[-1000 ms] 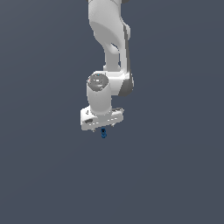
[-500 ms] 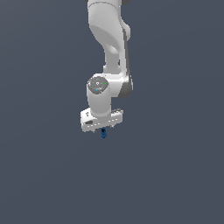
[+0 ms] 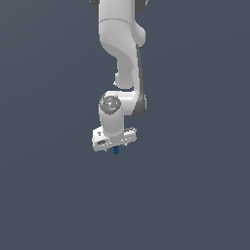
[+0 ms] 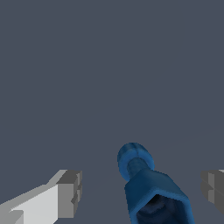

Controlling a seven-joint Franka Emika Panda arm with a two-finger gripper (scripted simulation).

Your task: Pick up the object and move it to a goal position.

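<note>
White Panda arm [image 3: 119,53] hangs down from the top of the exterior view against a flat slate-grey backdrop; wrist joint with a round grey cap sits above the gripper [image 3: 114,146], which points downward. Tiny bright-blue object [image 3: 116,150] shows just beneath the gripper body, peeking out at its lower edge, near the middle of the frame and slightly toward the exterior view's left. Too small there to judge contact. Wrist view closer: the blue object [image 4: 151,188] reads as a blocky flared body with a dark hollow at its near end, narrowing to a short neck and a rounded knob at the far end. It lies between the two grey finger pads [image 4: 70,194], nearer the one at the opposite side of the frame, whose pad is only partly in frame. Visible gaps of grey background on both sides of the object; neither pad touches it. Claw is spread, fingers well apart, nothing pinched. Gripper midpoint [image 4: 140,192] falls on or just beside the object's body. No surface edge or other item distinguishable in either view.
</note>
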